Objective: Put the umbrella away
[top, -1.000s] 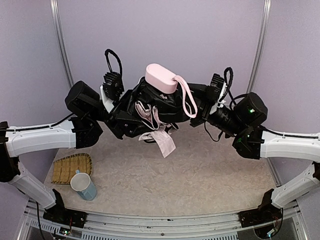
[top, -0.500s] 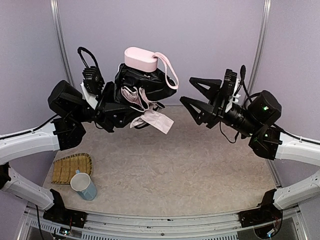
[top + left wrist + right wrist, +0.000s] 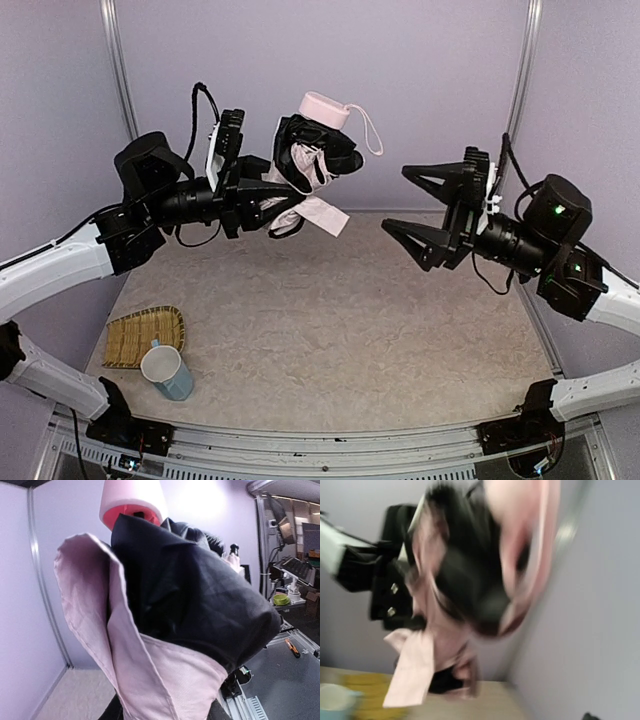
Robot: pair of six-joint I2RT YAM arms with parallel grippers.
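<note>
Fabric hides my left gripper (image 3: 262,193) clamping the umbrella (image 3: 312,160); right gripper (image 3: 396,198) gapes wide over beige table (image 3: 350,335), lilac walls (image 3: 400,80).

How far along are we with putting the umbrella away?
Done: the umbrella is collapsed, handle against bunched fabric. In hand: the left gripper holds it in the air; the right gripper is open, clear of it. Left: pink flaps hang loose, and it isn't set down anywhere.
</note>
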